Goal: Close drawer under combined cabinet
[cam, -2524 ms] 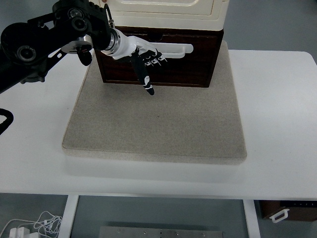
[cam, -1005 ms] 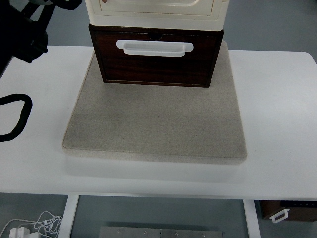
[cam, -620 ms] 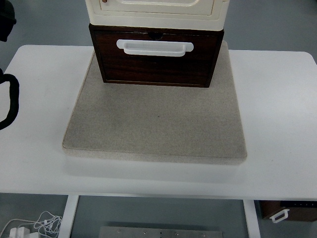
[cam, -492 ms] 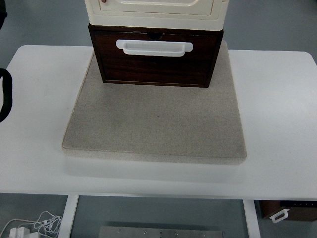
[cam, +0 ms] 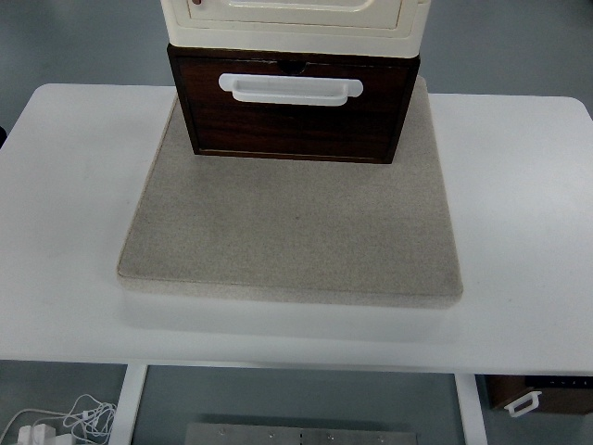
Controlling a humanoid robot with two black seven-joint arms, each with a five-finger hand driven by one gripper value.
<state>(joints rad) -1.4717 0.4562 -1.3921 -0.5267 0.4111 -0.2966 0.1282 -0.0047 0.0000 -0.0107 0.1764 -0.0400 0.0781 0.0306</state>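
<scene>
A dark brown wooden drawer (cam: 293,120) with a white handle (cam: 289,88) sits under a cream cabinet (cam: 293,20) at the top middle of the top view. Its front stands a little forward of the cream cabinet above. The drawer rests on the far edge of a grey-beige mat (cam: 292,227). Neither robot hand shows anywhere in the picture.
The mat lies on a white table (cam: 65,213) whose near edge runs across the lower part. Below it, white cables (cam: 56,422) lie on the floor at the left, and a brown box with a white handle (cam: 537,394) sits at the lower right.
The left arm, which had its hand at the drawer handle, has drawn back out past the left edge. The last black loop at the left edge is gone now. The drawer looks unchanged.
</scene>
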